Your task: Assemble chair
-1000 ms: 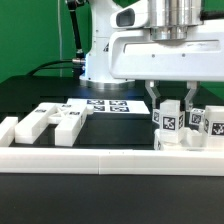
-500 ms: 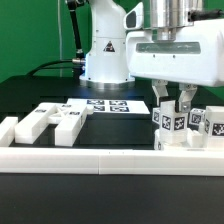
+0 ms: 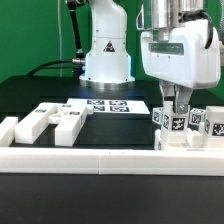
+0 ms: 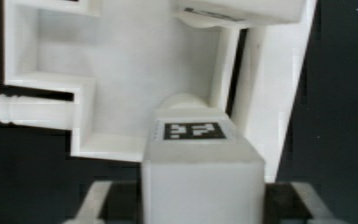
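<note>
My gripper [image 3: 177, 110] hangs at the exterior view's right, over a cluster of white tagged chair pieces [image 3: 200, 124]. Its fingers reach down on either side of an upright white block [image 3: 173, 122] with a square tag. In the wrist view this block [image 4: 197, 165] fills the space between the two fingers of the gripper [image 4: 202, 205]. The gripper is closed on it. Beyond the block lies a larger white chair piece [image 4: 105, 70] with a round peg [image 4: 19, 105].
More white chair pieces [image 3: 50, 122] lie at the exterior view's left. The marker board [image 3: 108, 105] lies behind them in the middle. A low white border rail [image 3: 100, 156] runs along the front. The robot's base [image 3: 105, 50] stands at the back.
The gripper has turned about its vertical axis over the right cluster, so its wide face now shows narrow. The two fingers are still closed on the upright block.
</note>
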### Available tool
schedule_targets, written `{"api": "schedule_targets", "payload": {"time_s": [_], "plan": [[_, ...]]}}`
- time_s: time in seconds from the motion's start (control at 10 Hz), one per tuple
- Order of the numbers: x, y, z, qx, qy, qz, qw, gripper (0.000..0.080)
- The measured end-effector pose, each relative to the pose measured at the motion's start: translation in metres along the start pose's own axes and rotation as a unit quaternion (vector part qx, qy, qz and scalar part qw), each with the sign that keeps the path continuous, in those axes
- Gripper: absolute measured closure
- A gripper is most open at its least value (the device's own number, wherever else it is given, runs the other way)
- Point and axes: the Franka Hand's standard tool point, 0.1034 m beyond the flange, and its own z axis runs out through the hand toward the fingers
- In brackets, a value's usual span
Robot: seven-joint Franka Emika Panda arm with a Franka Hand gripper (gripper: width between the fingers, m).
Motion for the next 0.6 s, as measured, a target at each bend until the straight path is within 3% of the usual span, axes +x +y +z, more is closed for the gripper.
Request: {"api": "schedule_targets", "payload": {"time_s": [0.1, 0.2, 0.3, 0.4, 0.6], "plan": [[0.0000, 0.0000, 0.0000, 0.000, 0.000, -0.023, 1.000, 0.0508], [0.0000, 0.0000, 0.0000, 0.000, 0.000, -0.043, 0.999, 0.0302], [-0.0006, -0.0002, -0.0001, 0.000, 0.000, -0.064, 0.998, 0.0302], [-0.0007, -0.0001, -0.0001, -0.001, 0.001, -0.126, 0.992, 0.0178], [-0.0012, -0.0002, 0.0001, 0.000, 0.001, -0.201, 0.980, 0.0158]]}}
